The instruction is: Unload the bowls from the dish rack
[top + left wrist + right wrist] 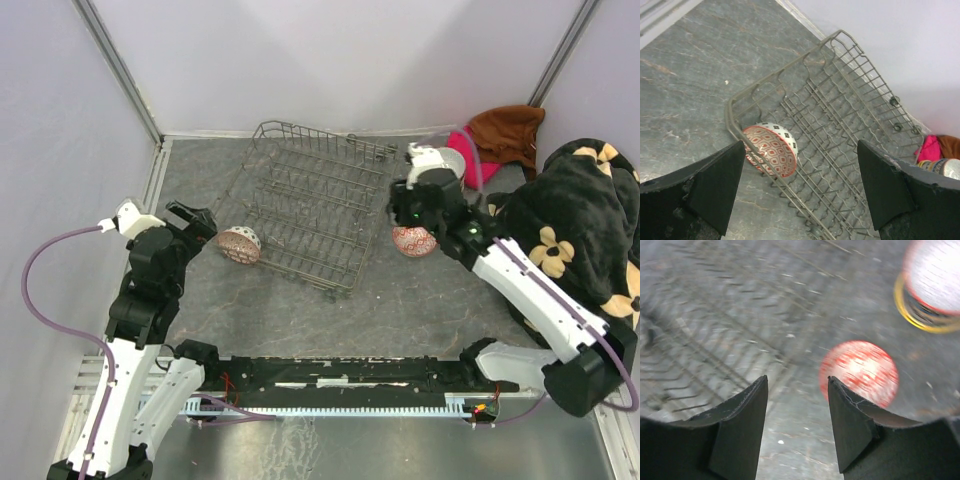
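Right claw apart over red bowl on desk, 3 o'clock of dish rack: lift straight. Left claw apart: held clear of patterned bowl at rack's 9 o'clock.

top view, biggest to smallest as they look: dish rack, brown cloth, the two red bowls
1. dish rack
2. brown cloth
3. left bowl and right bowl: they look about the same size, and the right one is partly covered, so I won't rank them.
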Tool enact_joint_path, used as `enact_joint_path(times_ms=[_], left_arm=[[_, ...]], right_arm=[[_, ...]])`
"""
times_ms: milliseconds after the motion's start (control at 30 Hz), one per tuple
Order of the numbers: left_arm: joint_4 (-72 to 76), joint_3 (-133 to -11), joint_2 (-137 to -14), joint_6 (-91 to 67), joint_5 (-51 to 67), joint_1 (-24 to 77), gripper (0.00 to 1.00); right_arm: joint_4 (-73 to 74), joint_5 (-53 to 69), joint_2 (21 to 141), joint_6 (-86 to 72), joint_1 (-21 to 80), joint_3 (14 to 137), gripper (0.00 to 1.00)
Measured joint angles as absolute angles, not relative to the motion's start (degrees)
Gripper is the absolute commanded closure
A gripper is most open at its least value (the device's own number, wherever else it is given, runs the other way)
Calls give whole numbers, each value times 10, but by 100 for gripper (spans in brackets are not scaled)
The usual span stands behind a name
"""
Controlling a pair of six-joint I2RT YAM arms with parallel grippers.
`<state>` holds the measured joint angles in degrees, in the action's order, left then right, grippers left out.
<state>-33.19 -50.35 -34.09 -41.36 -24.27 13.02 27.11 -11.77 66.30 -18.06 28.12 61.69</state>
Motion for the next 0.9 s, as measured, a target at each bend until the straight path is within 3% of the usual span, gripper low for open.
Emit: enact_joint_path(times_ms=[500, 900], left_arm=[[-407, -555, -305, -428, -350, 130, 1], [-457, -555, -212, -465, -441, 130, 1]], right_arm=[[218, -178, 1070, -35, 632, 985, 41], [218, -190, 1217, 24, 671, 1110, 44]])
